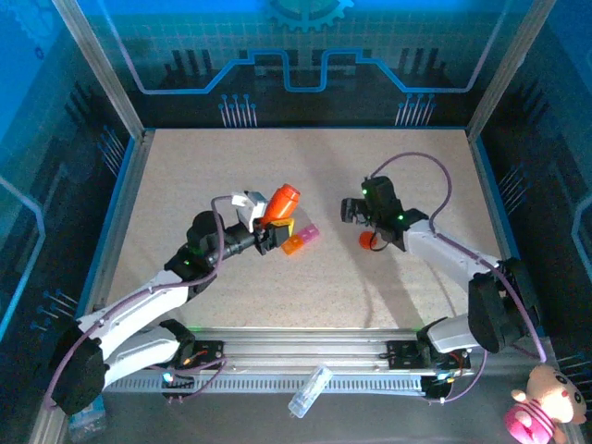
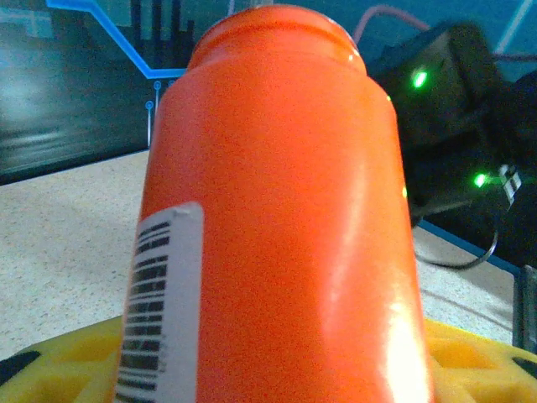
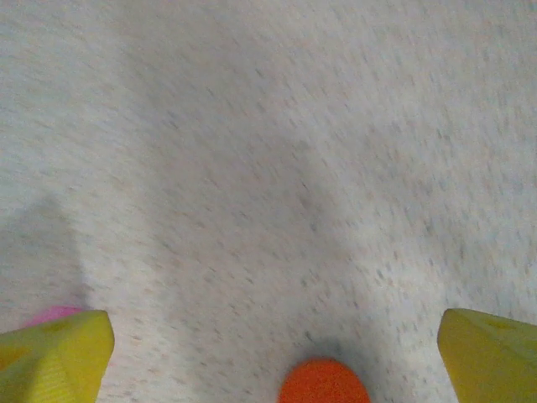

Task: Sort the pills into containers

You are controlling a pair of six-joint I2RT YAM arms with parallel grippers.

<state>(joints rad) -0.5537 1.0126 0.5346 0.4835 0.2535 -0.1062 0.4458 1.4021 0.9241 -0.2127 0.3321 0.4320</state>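
the speckled tabletop [image 1: 277, 166] sat inside blue walls. one strip of containers [image 1: 298, 239], orange and pink, lay mid-tabletop. the left hand [image 1: 266, 228] crowded its left end, gripping one tilted orange bottle [image 2: 277, 210]. right of it, the right hand [image 1: 353, 211] gaped wide beside one orange cap [image 1: 368, 241].
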